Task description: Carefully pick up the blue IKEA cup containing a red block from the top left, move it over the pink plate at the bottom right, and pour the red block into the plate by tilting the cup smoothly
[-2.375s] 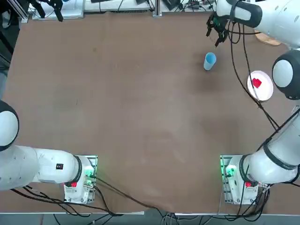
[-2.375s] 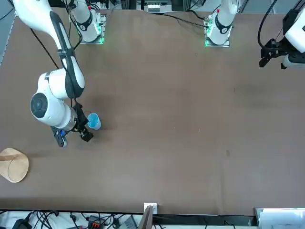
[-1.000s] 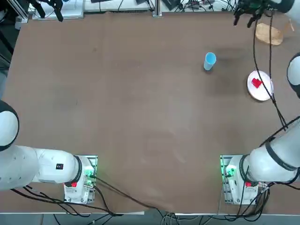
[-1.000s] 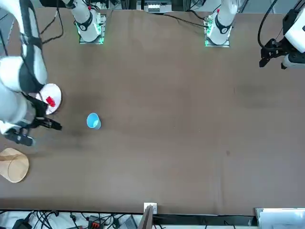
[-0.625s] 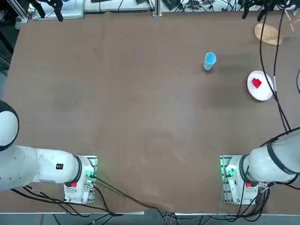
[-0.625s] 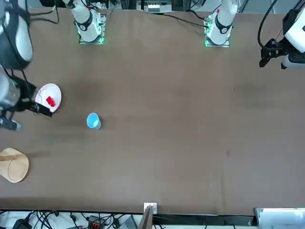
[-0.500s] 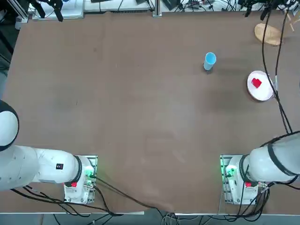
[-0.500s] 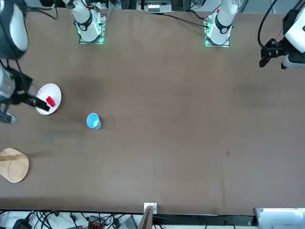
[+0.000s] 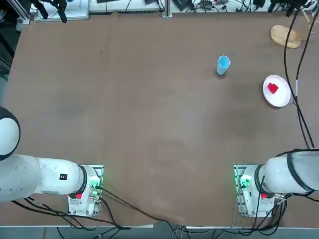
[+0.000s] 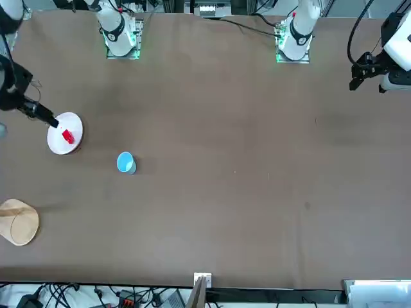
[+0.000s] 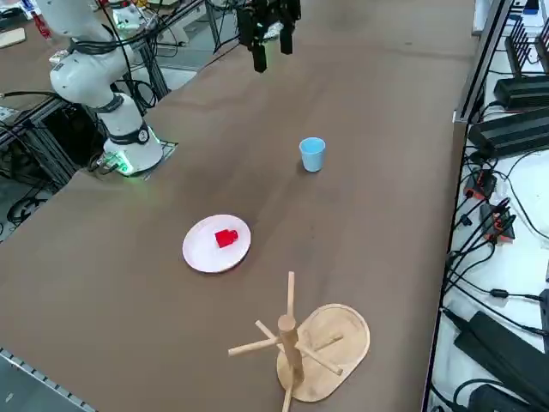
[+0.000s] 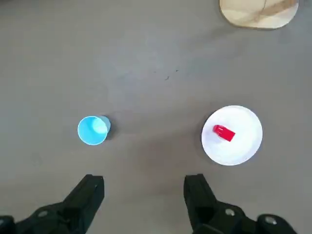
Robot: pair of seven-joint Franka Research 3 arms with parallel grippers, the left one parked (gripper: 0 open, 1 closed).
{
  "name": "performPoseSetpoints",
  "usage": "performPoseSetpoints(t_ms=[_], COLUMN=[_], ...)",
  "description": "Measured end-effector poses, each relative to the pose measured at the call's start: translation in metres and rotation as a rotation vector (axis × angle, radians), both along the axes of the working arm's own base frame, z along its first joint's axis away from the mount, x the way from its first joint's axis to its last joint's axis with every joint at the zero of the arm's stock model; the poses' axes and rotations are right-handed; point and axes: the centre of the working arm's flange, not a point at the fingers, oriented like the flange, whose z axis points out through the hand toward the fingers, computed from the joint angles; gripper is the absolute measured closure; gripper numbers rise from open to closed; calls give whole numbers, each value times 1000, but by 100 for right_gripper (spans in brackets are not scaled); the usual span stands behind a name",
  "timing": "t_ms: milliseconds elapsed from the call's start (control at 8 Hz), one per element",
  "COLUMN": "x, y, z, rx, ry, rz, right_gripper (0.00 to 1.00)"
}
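Now you have one blue IKEA cup (image 9: pixel 223 63), one red block (image 9: pixel 272 88) and one pink plate (image 9: pixel 277 91) on the brown desk (image 9: pixel 149 109), and each counts as a single item. The cup stands upright on its base, mouth up, and the wrist view shows its inside (image 12: pixel 92 130) holding nothing. The red block lies on the plate, a little off the plate's middle, touching its flat surface. Cup and plate stand near each other but apart, with bare desk between them; seen from above, the plate is toward the desk's right edge and the cup is farther in.

You also see one tan wooden stand (image 11: pixel 310 342), an oval base with an upright post and short pegs, sitting beyond the plate close to the desk's far right corner, clear of both cup and plate.

Your right tool (image 12: pixel 144 192) hangs high above the desk with its two fingers (image 12: pixel 90 191) spread wide and nothing between them; it touches neither cup nor plate. From the wrist camera, the cup and the plate both lie far below the fingertips, the cup nearer one finger and the plate nearer the other. In the right side view the tool (image 11: pixel 269 47) points downward well above the desk's surface.
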Motion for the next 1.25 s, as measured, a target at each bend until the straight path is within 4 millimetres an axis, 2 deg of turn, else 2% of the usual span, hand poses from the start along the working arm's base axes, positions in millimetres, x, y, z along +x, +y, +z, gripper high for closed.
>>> performPoseSetpoints(t_ms=[250, 625, 1250], x=[-3, -6, -10], y=[-18, -13, -6], z=[5, 19, 24], rx=[45, 65, 67], ry=[-9, -26, -5], rz=[-5, 0, 16], right_gripper=[0, 0, 0])
